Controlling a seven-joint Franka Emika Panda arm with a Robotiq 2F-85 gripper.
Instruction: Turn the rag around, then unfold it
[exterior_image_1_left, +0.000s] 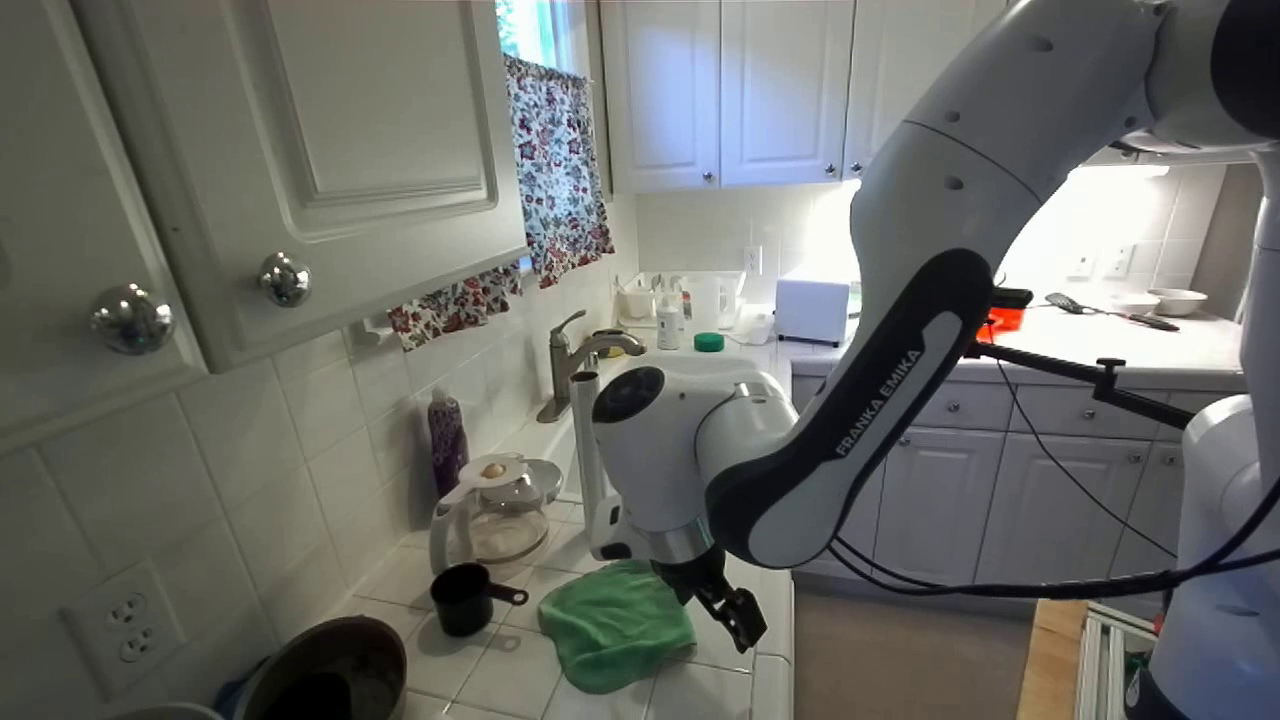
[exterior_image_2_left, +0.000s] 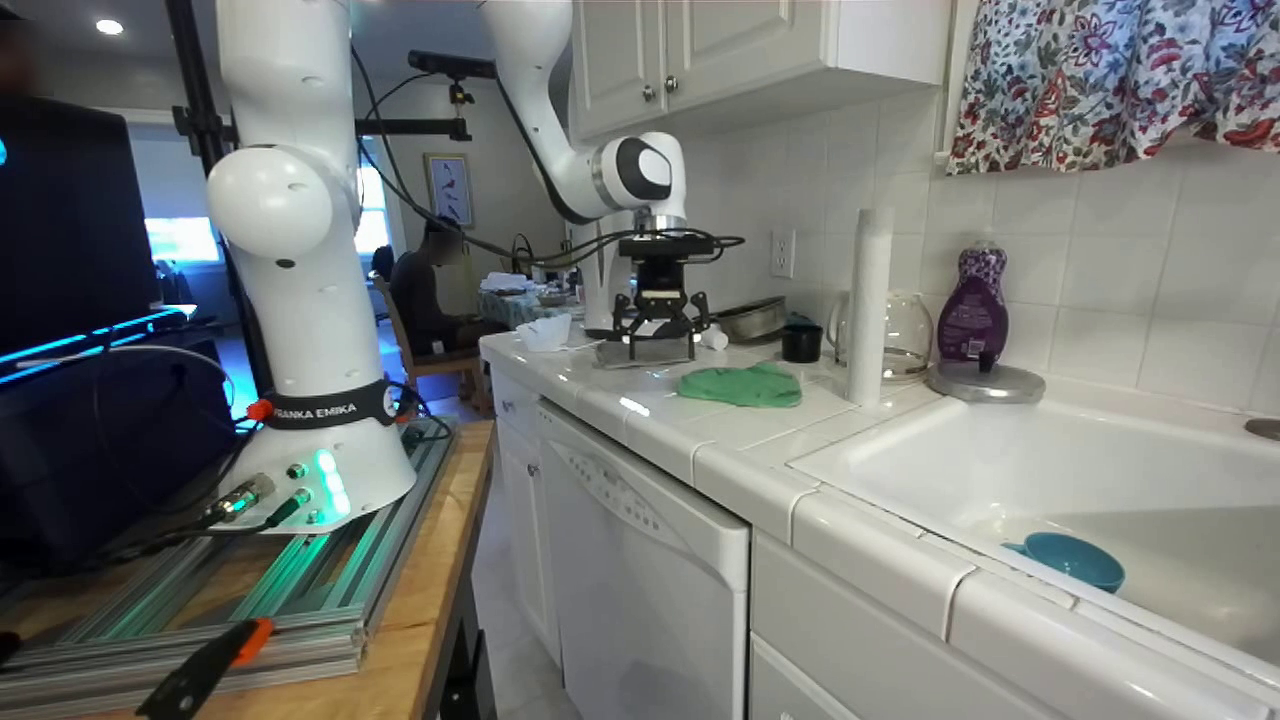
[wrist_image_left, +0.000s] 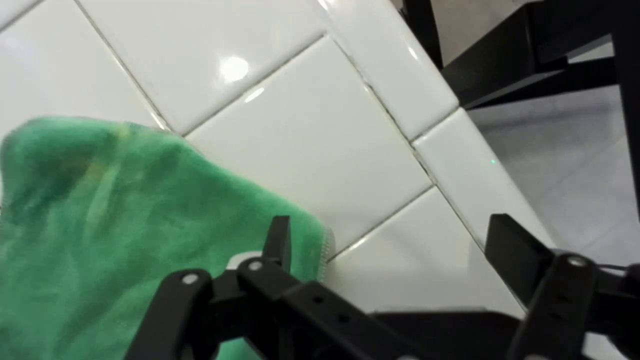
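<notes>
The rag (exterior_image_1_left: 615, 630) lay rumpled on the tiled counter (exterior_image_1_left: 505, 675), beside the black cup (exterior_image_1_left: 462, 600). Across the rag from the cup hung the gripper (wrist_image_left: 392, 242), jaws wide apart, holding nothing; in the wrist view one finger (wrist_image_left: 278, 240) overlapped the cloth near its stitched edge. Coming down there risked pinning the pile under that finger, and closing might have bunched or skidded the limp fabric along slick glaze. The rag looked plush and round-cornered, the cup smooth and cylindrical; near the cup, the coffee pot (exterior_image_1_left: 508, 525) bulged in clear glass.

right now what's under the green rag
The rag lies on white countertop tiles, which show around its edges; anything else beneath is covered, so I can't tell.
</notes>
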